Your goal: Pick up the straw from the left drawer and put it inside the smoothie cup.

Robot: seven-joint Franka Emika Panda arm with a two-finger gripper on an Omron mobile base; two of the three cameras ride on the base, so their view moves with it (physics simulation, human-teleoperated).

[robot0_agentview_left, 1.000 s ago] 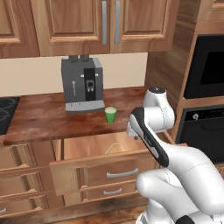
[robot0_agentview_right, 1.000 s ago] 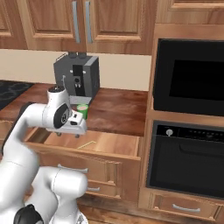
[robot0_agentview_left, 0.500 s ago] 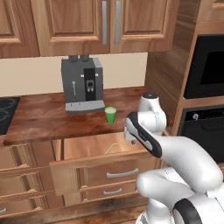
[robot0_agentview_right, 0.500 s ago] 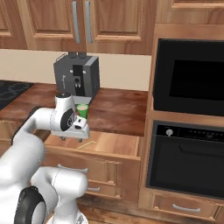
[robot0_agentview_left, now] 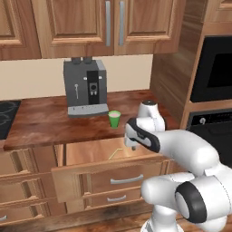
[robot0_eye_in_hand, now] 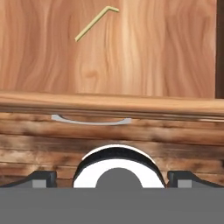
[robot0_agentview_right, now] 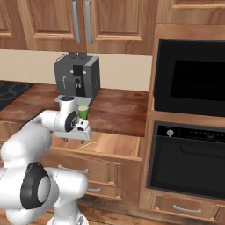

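Gripper (robot0_eye_in_hand: 112,178) wide apart and empty, pointing down over the left drawer (robot0_agentview_left: 113,174), arm folded low at centre frame; straw (robot0_eye_in_hand: 94,24) flat on the drawer floor, upper left; smoothie cup (robot0_agentview_left: 114,118) upright on the counter (robot0_agentview_left: 41,124) behind.

Straw (robot0_eye_in_hand: 93,22) in left drawer (robot0_agentview_left: 111,179) (cup (robot0_agentview_left: 114,118) behind)

You get even, bright, rendered light throughout, with no glare or blur. Soft shadow lies under the boxy grey coffee machine (robot0_agentview_left: 85,87) on the dark wood counter (robot0_agentview_left: 41,120). Edges stay sharp and undistorted.
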